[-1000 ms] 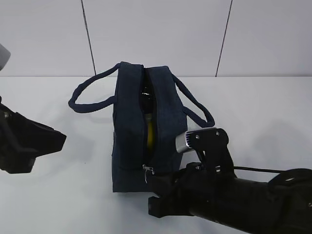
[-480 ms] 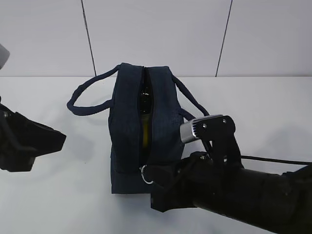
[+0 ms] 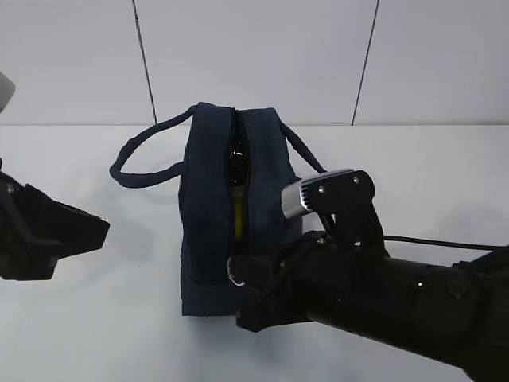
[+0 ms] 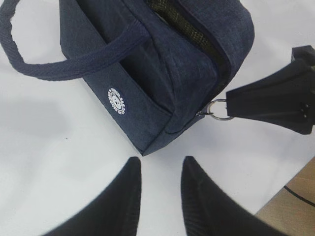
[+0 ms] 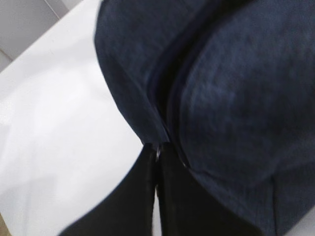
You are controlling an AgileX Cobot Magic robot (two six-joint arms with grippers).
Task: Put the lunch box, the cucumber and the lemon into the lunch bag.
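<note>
In the frame's centre the lunch bag (image 3: 227,223) is standing on the white table (image 3: 119,334), its zipper partly open. We are pinching its ring pull (image 4: 220,109) with the right gripper (image 3: 248,298); the left gripper (image 4: 160,184), lower left, is hanging parted and empty.

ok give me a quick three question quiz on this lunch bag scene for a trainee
1. True or false: the right hand is shut on the zipper pull of the lunch bag.
2. Multiple choice: the left hand is A) gripping a bag handle, B) inside the bag, C) parted and holding nothing, off to the bag's side.
3. Fill in: through the open zipper slit, something dark shows above something coloured ____.

Key
1. True: its tips are pinched at the ring pull at the bag's near end.
2. C: its fingers hang over bare table.
3. Yellow: a yellow strip shows in the slit, probably the lemon.
</note>
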